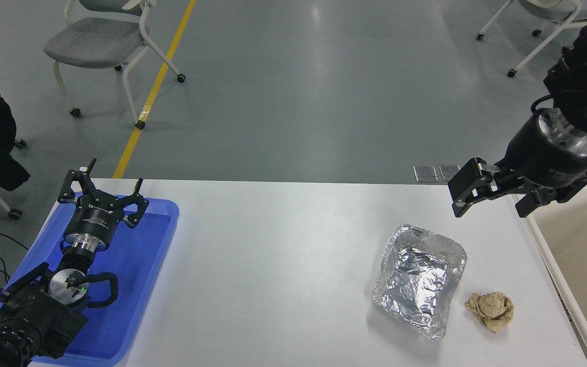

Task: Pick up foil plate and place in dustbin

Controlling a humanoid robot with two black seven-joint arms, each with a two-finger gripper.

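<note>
Above the worktop's far right corner, the right pincer [495, 196] hangs in the air with its fingers spread wide and nothing between them. One finger points toward the worktop's middle; the other reaches over the near rim of the dustbin [579, 265]. Below and toward the camera from this pincer, the foil plate [418, 279] lies flat on the worktop [273, 265], open side up, well apart from the pincer. A bare strip of worktop separates the plate from the far edge. Just beside the plate's right side sits a crumpled paper ball [490, 311], not touching it. The ball lies between the plate and the dustbin, which stands against the worktop's right edge with its interior exposed. Left of the plate, a wide bare stretch of worktop runs to the blue tray [158, 239] at the left edge. The left pincer [102, 196] is parked over that tray, fingers spread, holding nothing.
</note>
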